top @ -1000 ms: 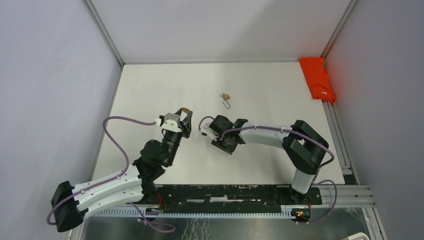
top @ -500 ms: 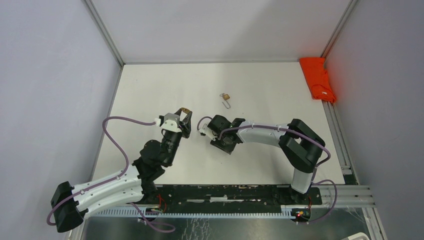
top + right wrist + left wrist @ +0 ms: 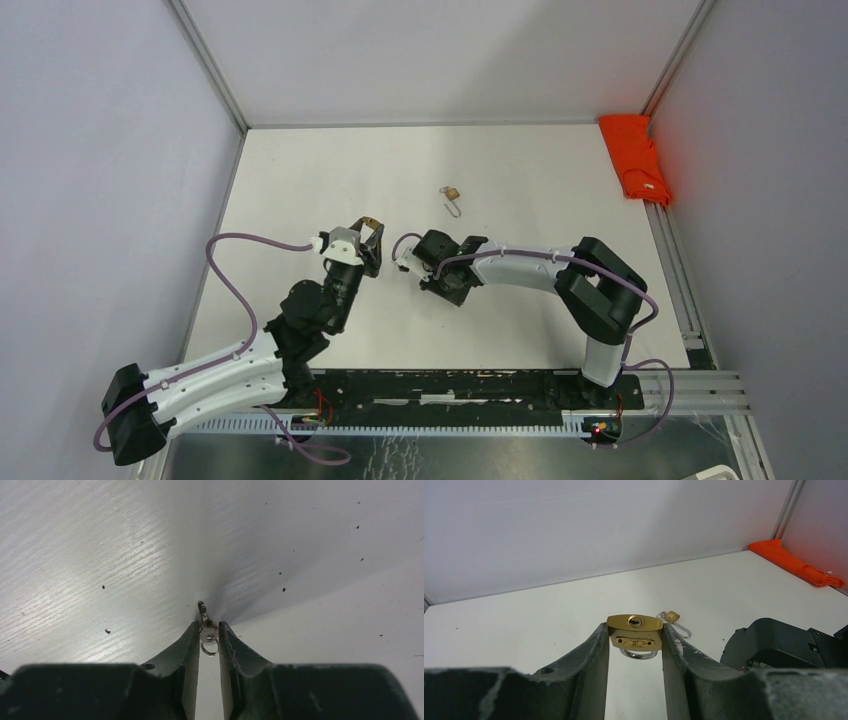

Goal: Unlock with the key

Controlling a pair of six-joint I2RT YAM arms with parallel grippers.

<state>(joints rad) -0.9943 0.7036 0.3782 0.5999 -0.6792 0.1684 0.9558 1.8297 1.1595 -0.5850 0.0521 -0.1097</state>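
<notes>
My left hand (image 3: 369, 226) was clamped on the brass padlock (image 3: 634, 636), one finger on each flat side. In the left wrist view it sat in the middle of the frame. The keyhole (image 3: 635, 622) faced up at the camera and the loop pointed away.

My right hand (image 3: 208, 626) was down on the white bench (image 3: 540, 200), near the middle of the top view. Its fingers were almost together, with the little key (image 3: 207, 631) between them. They seemed to touch the key's round head. The thin end poked out in front and the ring lay in the gap behind. I thought the pinch was not yet tight.

I judged the step was picking up the key. To do it well, I should squeeze the head only, so the thin end stuck out straight. I should lift slowly, because so small a key could twist or slip. Then I could line it up with the keyhole.

A second small lock (image 3: 452, 193) lay farther up the frame.
</notes>
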